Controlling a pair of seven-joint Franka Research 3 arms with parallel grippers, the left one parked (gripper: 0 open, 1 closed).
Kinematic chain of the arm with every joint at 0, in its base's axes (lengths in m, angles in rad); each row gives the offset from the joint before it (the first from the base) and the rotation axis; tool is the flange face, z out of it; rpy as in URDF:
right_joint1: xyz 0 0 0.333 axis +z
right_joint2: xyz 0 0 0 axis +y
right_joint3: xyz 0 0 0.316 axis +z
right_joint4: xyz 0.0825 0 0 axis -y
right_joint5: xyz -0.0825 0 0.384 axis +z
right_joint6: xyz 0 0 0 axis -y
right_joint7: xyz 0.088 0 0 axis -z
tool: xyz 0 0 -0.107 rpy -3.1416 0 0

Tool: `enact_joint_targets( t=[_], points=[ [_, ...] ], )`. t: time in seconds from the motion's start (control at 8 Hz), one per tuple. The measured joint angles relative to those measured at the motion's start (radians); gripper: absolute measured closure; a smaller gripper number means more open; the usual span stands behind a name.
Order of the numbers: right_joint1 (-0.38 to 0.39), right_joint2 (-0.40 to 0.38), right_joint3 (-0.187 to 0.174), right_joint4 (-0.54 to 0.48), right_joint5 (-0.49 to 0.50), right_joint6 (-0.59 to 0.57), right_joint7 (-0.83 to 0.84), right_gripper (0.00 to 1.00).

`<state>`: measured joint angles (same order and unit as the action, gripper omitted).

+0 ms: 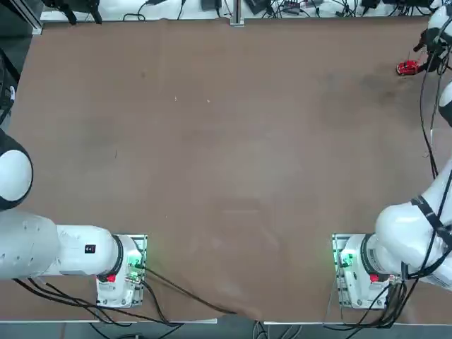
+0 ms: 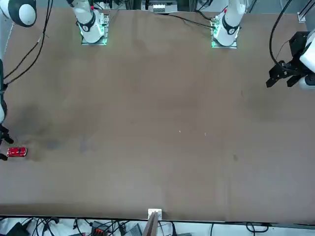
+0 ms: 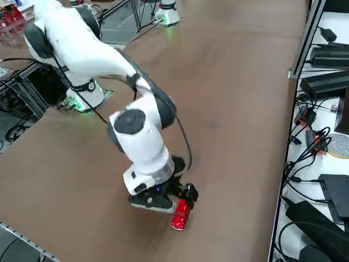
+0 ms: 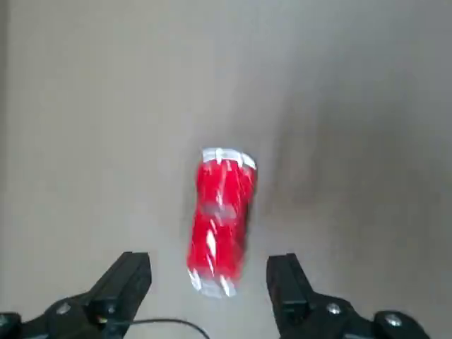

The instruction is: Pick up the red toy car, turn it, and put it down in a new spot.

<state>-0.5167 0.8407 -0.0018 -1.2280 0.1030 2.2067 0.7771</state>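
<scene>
The red toy car [image 4: 220, 217] lies flat on the brown table [image 1: 226, 155], near its far right corner. It also shows in the top view as the car [image 1: 407, 68], in the front view as the car [image 2: 16, 152] and in the right side view as the car [image 3: 180, 214]. My right gripper [image 4: 208, 265] is open and low over the table, one black finger on each side of the car's near end, with a gap on both sides. The same gripper [image 1: 426, 56] sits just right of the car from overhead, and the gripper [image 3: 182, 197] shows under the white wrist.
The table's right edge and far edge run close to the car. Cables and black power units [image 3: 327, 54] lie on the ledge beyond the far edge. The two arm bases [image 1: 360, 272] [image 1: 123, 272] with green lights stand at the near edge.
</scene>
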Motion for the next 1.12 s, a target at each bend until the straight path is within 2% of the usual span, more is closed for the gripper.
enact_joint_targets(
  t=[0.25,0.5,0.75,1.12],
  points=[
    [0.004,-0.158,0.008,0.000,0.004,-0.328,-0.198,0.00],
    [0.024,-0.288,0.033,-0.003,0.009,-0.583,-0.375,0.00],
    [0.109,-0.374,0.044,-0.006,0.011,-0.718,-0.537,0.00],
    [0.245,-0.456,0.047,-0.006,0.001,-0.792,-0.663,0.00]
  ],
)
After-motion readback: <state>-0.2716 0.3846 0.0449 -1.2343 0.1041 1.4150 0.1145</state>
